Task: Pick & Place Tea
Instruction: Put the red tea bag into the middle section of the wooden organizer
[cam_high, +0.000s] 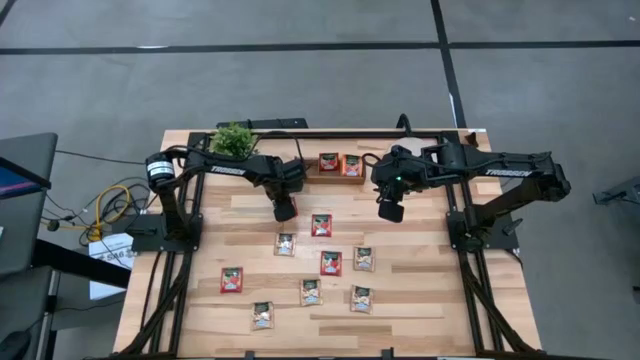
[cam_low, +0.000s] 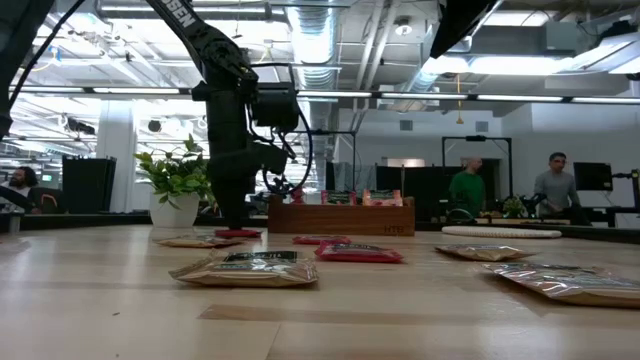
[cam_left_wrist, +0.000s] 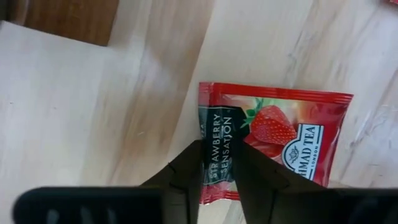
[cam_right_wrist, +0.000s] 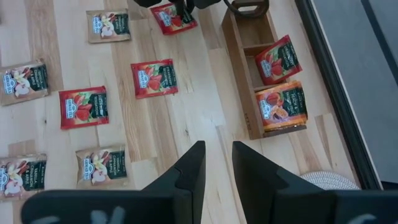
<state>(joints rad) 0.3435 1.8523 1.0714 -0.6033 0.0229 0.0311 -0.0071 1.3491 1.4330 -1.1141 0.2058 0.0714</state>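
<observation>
The left wrist view shows the left pincer (cam_left_wrist: 219, 163) closing on a strawberry sachet (cam_left_wrist: 273, 140); right pincer (cam_right_wrist: 217, 163) hovers narrowly parted beside the wooden tray (cam_right_wrist: 239, 81).

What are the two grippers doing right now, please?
Left gripper: fingers closing on the edge of a red strawberry tea sachet lying on the table.
Right gripper: open, holding nothing, above the table beside the wooden tray.
</observation>
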